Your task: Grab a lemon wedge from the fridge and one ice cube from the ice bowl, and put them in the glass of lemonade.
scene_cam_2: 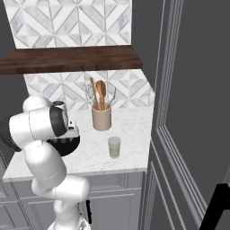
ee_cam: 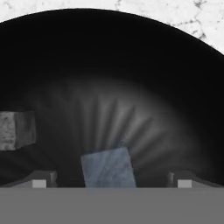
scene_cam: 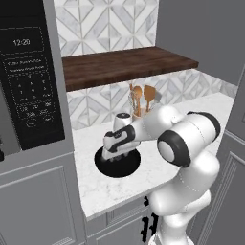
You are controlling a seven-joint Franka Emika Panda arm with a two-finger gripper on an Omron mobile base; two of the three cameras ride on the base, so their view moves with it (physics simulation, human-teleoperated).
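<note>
My gripper (ee_cam: 111, 180) is open and reaches down into the black ice bowl (scene_cam: 102, 168), its hand (scene_cam: 116, 146) just over the rim. In the hand view a pale blue ice cube (ee_cam: 107, 168) lies on the bowl's floor between the two fingertips (ee_cam: 42, 179), not gripped. A second, greyer cube (ee_cam: 15, 130) rests to the left. The glass of lemonade (scene_cam_2: 114, 147) stands on the marble counter (scene_cam_2: 130, 157) to the right of the bowl (scene_cam_2: 72, 144). The fridge (scene_cam_2: 193, 112) rises dark grey at the right. The lemon wedge is out of view.
A beige crock of wooden utensils (scene_cam_2: 102, 117) stands against the tiled wall behind the glass. A dark wooden shelf (scene_cam: 124, 64) hangs over the counter. A black microwave (scene_cam: 28, 81) sits in the cabinet at the left. The counter's front edge (scene_cam: 119, 203) is near the arm's base.
</note>
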